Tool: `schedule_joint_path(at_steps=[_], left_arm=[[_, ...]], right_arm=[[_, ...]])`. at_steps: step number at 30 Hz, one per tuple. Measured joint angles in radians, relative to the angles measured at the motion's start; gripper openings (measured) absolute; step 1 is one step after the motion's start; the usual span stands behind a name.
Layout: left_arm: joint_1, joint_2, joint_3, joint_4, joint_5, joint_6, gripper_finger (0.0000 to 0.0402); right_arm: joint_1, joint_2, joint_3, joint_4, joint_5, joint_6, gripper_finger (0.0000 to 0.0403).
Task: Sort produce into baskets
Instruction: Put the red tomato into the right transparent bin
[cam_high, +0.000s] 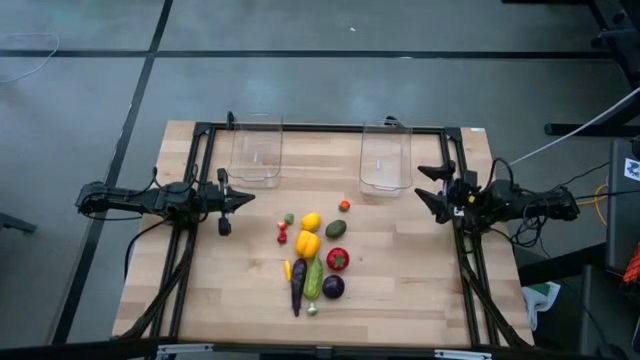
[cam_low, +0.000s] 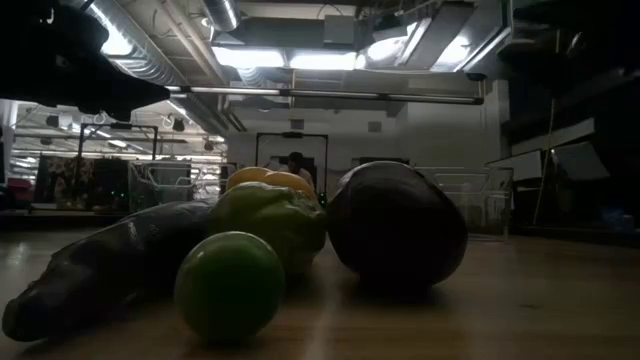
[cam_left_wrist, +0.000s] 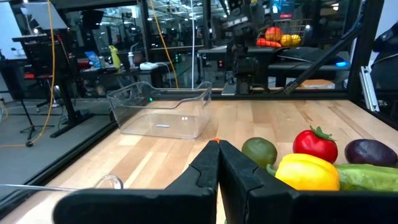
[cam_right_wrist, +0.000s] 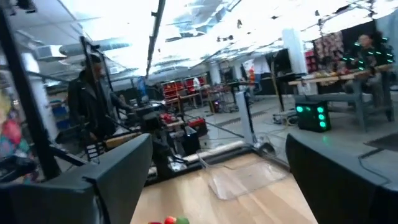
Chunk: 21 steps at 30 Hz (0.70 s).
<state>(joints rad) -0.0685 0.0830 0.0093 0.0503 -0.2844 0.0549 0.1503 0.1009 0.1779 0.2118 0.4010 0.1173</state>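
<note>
The produce lies in a cluster mid-table: lemon (cam_high: 311, 221), yellow pepper (cam_high: 307, 243), tomato (cam_high: 338, 259), avocado (cam_high: 335, 229), cucumber (cam_high: 314, 277), eggplant (cam_high: 298, 283), purple round piece (cam_high: 333, 287), and tiny red (cam_high: 282, 235) and orange (cam_high: 344, 206) pieces. Two clear baskets stand at the far edge, left (cam_high: 256, 150) and right (cam_high: 386, 157). My left gripper (cam_high: 247, 197) is shut and empty, left of the cluster. Its closed fingers (cam_left_wrist: 217, 155) point past the far side of the pepper (cam_left_wrist: 306, 172) and tomato (cam_left_wrist: 314, 144). My right gripper (cam_high: 430, 186) is open and empty beside the right basket.
A dark frame (cam_high: 330, 128) runs along the table's far edge and sides. Bare wood lies between the cluster and each gripper. The low view is filled by the eggplant (cam_low: 100, 265), a green piece (cam_low: 228, 283) and the purple piece (cam_low: 395, 225). A person (cam_right_wrist: 93, 102) stands beyond the table.
</note>
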Motion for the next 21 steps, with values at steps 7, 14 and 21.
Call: schedule_joint_path(at_steps=[7,14,21], left_arm=[[0.000,0.000,0.000,0.000,0.000,-0.001,0.0001],[0.000,0.000,0.000,0.000,0.000,-0.001,0.0001],[0.000,0.000,0.000,0.000,0.000,-0.002,0.0001]], right_arm=[[0.000,0.263,0.192,-0.064,-0.079,-0.118,0.0367],[0.000,0.579,0.457,-0.359,-0.083,-0.130,0.0367],[0.000,0.869,0.641,-0.495,-0.164,-0.130,0.0367]])
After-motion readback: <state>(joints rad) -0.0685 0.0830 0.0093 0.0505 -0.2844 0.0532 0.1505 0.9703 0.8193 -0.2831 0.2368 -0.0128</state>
